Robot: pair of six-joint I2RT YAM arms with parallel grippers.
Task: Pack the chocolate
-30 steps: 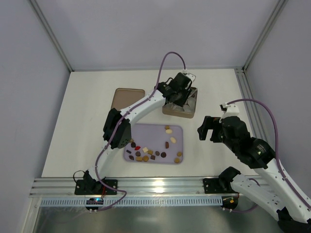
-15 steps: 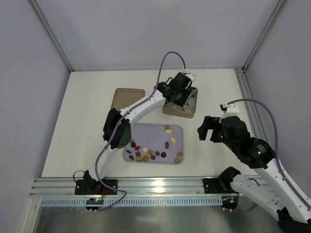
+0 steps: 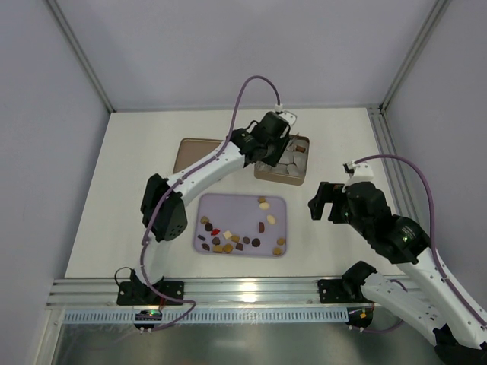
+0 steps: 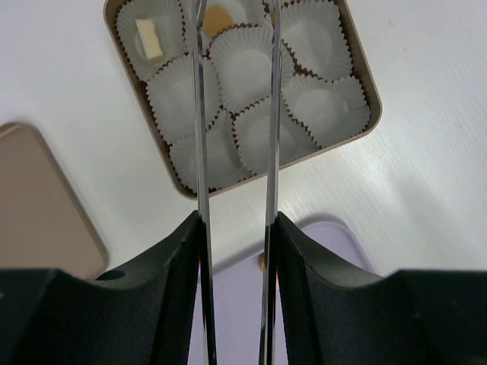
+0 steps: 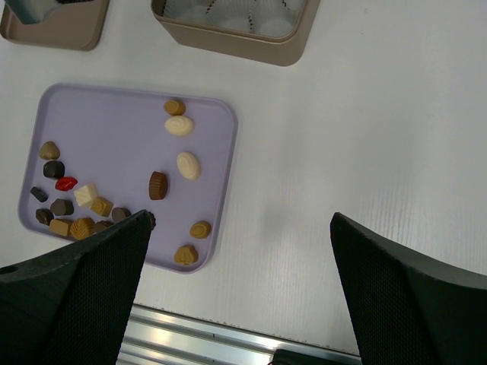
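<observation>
Your left gripper [image 4: 234, 30] hangs over the box [image 3: 281, 179] at the far side of the table [image 3: 137, 198]. Its 2 thin blades are parallel and a little apart, with nothing caught in the stretch you can see. The tips run off the top of the wrist view, so treat it as probably empty, not certainly. It is there because the box is where the chocolate [image 5: 157, 185] goes: each of the paper liners [image 4: 245, 67] waits for 1 piece. At least 3 are filled, a cream piece [image 4: 148, 39] in a corner liner, a caramel one [image 4: 218, 17] beside it and a brown one in the far-right corner. The other liners that show are bare.

Most of the chocolate lies loose on the lilac tray [image 5: 114, 114], just on the arm-base side of the box. A cluster crowds the tray's near-left corner, the 1 red piece [image 5: 66, 183] among it, and 6 pieces lie scattered toward the right side. The lid [image 3: 199, 154] lies flat on the table left of the box, which leaves the liners open from above.

Your right gripper [image 5: 240, 220] is spread wide and holds nothing. It is raised over bare table by the tray's right edge, apart from the left arm.

I judge the packing barely begun. Your next pick comes from the tray, and the scattered pieces look easier, since the crowded ones leave little room for the blades.
</observation>
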